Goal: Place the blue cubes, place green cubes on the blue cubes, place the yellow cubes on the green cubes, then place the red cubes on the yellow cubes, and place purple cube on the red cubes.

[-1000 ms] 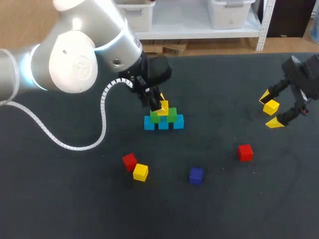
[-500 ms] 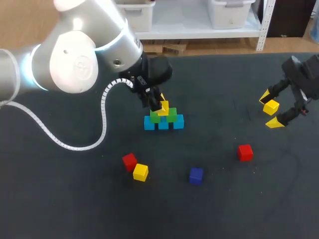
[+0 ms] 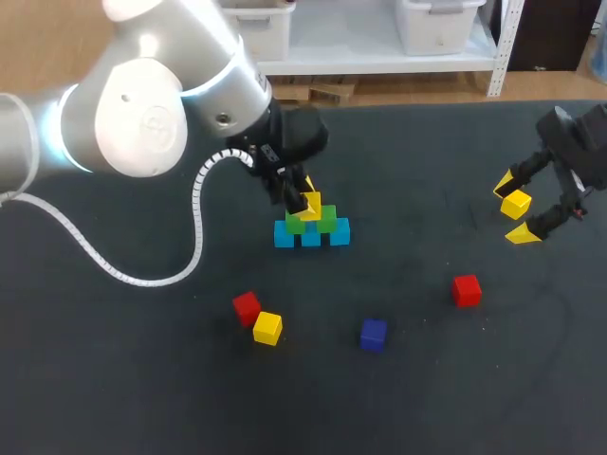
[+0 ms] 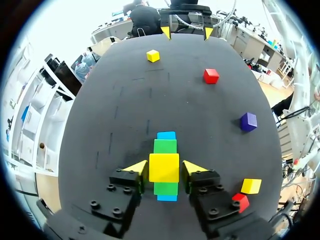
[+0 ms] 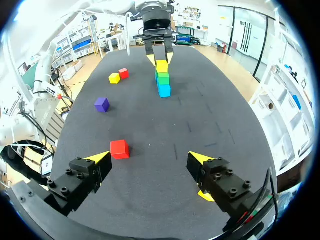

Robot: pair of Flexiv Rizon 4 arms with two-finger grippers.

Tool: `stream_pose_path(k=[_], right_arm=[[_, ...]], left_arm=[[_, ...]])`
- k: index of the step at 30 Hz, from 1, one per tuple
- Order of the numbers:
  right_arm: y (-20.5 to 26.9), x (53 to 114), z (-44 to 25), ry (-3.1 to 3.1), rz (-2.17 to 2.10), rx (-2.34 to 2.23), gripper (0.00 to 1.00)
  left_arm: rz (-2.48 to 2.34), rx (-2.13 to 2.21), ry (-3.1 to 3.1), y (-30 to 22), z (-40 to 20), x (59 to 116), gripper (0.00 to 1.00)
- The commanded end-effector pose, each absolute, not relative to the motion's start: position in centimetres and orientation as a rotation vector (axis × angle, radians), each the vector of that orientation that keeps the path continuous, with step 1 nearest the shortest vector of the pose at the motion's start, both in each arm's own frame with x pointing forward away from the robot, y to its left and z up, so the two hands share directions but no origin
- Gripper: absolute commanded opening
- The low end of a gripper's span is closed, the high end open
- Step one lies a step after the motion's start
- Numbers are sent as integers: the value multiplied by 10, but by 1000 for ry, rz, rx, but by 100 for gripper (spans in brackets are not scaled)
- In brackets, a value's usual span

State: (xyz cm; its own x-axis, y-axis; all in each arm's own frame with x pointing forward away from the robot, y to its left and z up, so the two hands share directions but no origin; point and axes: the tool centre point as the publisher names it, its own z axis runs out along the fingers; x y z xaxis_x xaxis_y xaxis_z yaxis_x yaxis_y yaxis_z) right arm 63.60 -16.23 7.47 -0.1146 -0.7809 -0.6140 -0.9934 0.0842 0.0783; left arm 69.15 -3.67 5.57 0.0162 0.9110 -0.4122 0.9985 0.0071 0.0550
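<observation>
- left gripper [image 4: 164, 168]: the fingers [image 4: 137, 167] are opening narrowly around the top yellow cube [image 4: 163, 165], and a small gap is seen by the right tip, so it's being let go
- that cube is sat dead centre between the tips and is rested across the two green cubes [image 3: 327, 220], which are themselves carried by a row of three blue cubes [image 3: 340, 231], pyramid style
- in the left wrist view, green and blue ends are seen poking out ahead of and behind that cube, in line with it
- right gripper [image 5: 149, 158]: fingers [image 5: 100, 158] are spread really wide and nothing is held
- it's parked at 3 o'clock from the stack in the head view, well apart from it
- a second yellow cube [image 3: 516, 203] is seen on the dark table [image 3: 427, 379] between those spread tips, nearer the far one; whether it's actually brushed by that tip can't be told
- far red cube [image 3: 466, 290] is found at roughly 4 o'clock from the stack, and just ahead of the right gripper's finger in its wrist view
- purple cube [image 3: 373, 334] is laid at 5 o'clock from the stack
- near red cube [image 3: 247, 306] and the loose yellow cube [image 3: 267, 328] are found at 7 o'clock, corners practically touching
</observation>
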Motion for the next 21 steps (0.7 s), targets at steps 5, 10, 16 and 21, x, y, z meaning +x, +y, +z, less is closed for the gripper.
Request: stream_pose_path(k=[5,10,16,21], right_arm=[[-163,635,75,1951,687,-1746,100],[-163,635,75,1951,687,-1746,100],[-163,635,75,1951,687,-1746,100],[-163,635,75,1951,687,-1746,100]], left_arm=[[-372,1975,1958,-37,57,694,69],[-363,1976,1944,-35,64,692,100],[-357,1957,1924,-26,80,688,100],[-376,1942,1855,-13,97,685,100]])
